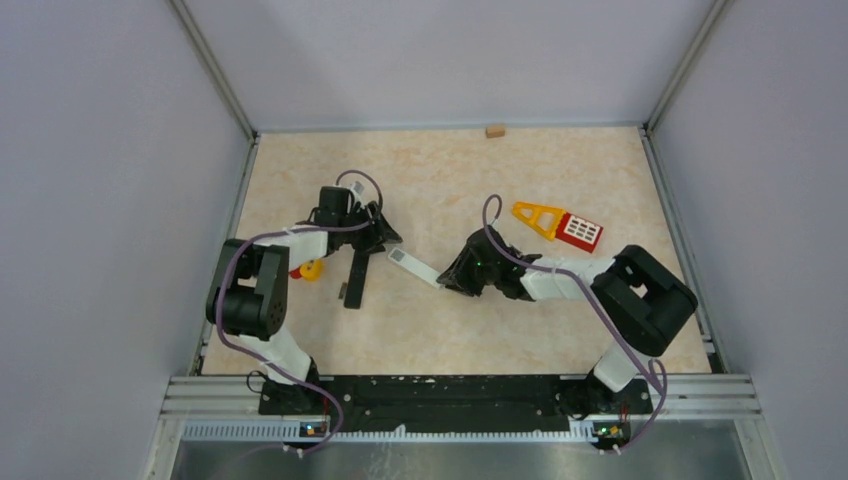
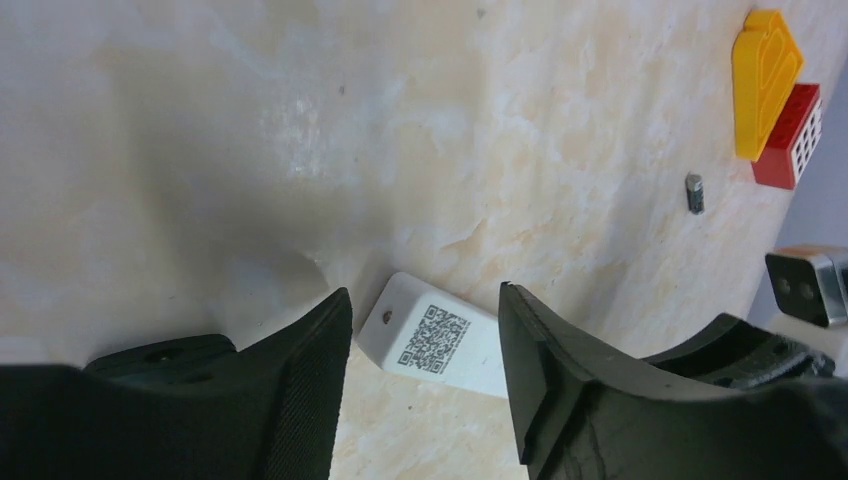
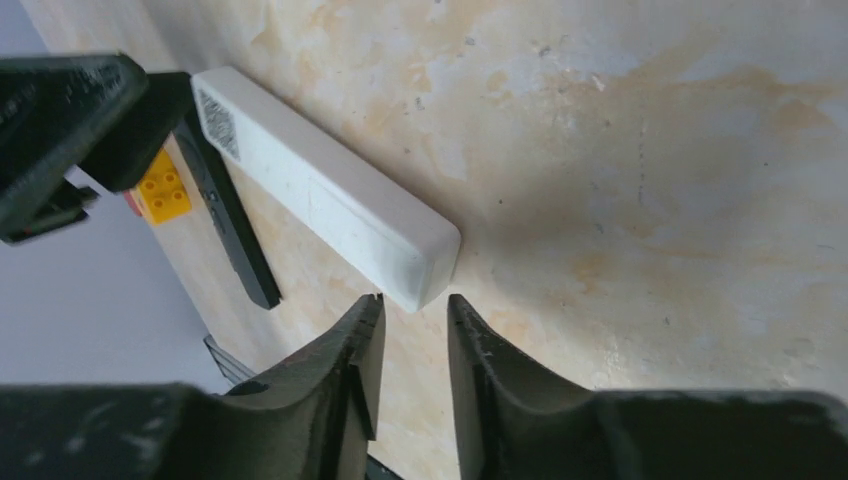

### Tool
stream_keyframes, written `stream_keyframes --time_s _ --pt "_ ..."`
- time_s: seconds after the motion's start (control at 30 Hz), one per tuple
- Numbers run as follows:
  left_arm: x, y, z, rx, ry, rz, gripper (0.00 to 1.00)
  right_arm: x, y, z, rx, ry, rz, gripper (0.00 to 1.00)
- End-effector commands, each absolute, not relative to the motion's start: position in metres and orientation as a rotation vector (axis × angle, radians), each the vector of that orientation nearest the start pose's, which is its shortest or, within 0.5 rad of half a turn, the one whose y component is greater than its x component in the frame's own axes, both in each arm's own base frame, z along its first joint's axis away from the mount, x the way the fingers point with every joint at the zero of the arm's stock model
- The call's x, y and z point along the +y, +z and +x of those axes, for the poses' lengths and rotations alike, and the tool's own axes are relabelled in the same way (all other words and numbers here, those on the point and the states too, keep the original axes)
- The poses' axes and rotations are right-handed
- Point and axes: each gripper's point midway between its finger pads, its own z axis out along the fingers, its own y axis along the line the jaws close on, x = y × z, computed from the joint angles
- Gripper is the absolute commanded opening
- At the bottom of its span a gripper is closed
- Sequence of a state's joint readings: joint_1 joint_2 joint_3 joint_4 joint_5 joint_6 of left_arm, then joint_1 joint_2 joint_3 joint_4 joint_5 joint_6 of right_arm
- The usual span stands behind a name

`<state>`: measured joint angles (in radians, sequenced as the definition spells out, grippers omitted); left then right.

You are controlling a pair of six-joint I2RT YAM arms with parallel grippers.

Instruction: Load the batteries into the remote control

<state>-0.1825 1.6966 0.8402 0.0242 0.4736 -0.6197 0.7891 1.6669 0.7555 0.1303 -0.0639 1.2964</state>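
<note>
A white remote control lies flat on the table between my two grippers, its QR-coded end towards the left one. My left gripper is open, its fingers either side of that end without touching it. My right gripper is open by a narrow gap, and the remote's other end lies just ahead of its tips. One small dark battery lies on the table near the yellow and red toy. A black remote lies to the left of the white one.
A yellow and red toy piece lies behind the right arm. A small yellow and red toy sits beside the black remote. A wooden block rests against the back wall. Walls close in the table on three sides.
</note>
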Motion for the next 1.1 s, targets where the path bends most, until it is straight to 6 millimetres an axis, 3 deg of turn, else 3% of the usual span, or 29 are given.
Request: stream_keyframes --time_s 0.0,0.17,0.23,0.27,0.33,0.43,0.53,0.73,0.9,1.07 --pt "-0.155 0.099 0.388 2.377 -0.803 -0.278 0.62 0.321 0.082 0.262 2.422 0.979 0.424 0.35" --pt "-0.135 0.124 0.393 2.334 -0.668 -0.314 0.75 0.3 0.1 0.268 2.325 0.817 0.119 0.57" --pt "-0.121 0.122 0.385 2.348 -0.582 -0.357 0.87 0.303 0.105 0.276 2.289 0.748 -0.079 0.78" --pt "-0.114 0.121 0.381 2.355 -0.533 -0.38 0.95 0.307 0.106 0.28 2.268 0.713 -0.181 0.84" --pt "-0.1 0.119 0.371 2.357 -0.45 -0.413 0.99 0.319 0.106 0.285 2.222 0.635 -0.405 0.86" --pt "-0.084 0.109 0.354 2.379 -0.358 -0.455 0.99 0.332 0.093 0.286 2.184 0.49 -0.691 0.85" --pt "-0.074 0.096 0.335 2.414 -0.295 -0.498 0.99 0.345 0.077 0.284 2.161 0.426 -0.868 0.85" --pt "-0.07 0.079 0.311 2.461 -0.276 -0.528 0.99 0.364 0.048 0.282 2.155 0.39 -1.03 0.83" --pt "-0.07 0.073 0.306 2.472 -0.284 -0.536 0.99 0.371 0.043 0.292 2.159 0.37 -1.007 0.65" --pt "-0.072 0.07 0.305 2.483 -0.293 -0.528 0.99 0.364 0.041 0.302 2.177 0.301 -0.909 0.37"
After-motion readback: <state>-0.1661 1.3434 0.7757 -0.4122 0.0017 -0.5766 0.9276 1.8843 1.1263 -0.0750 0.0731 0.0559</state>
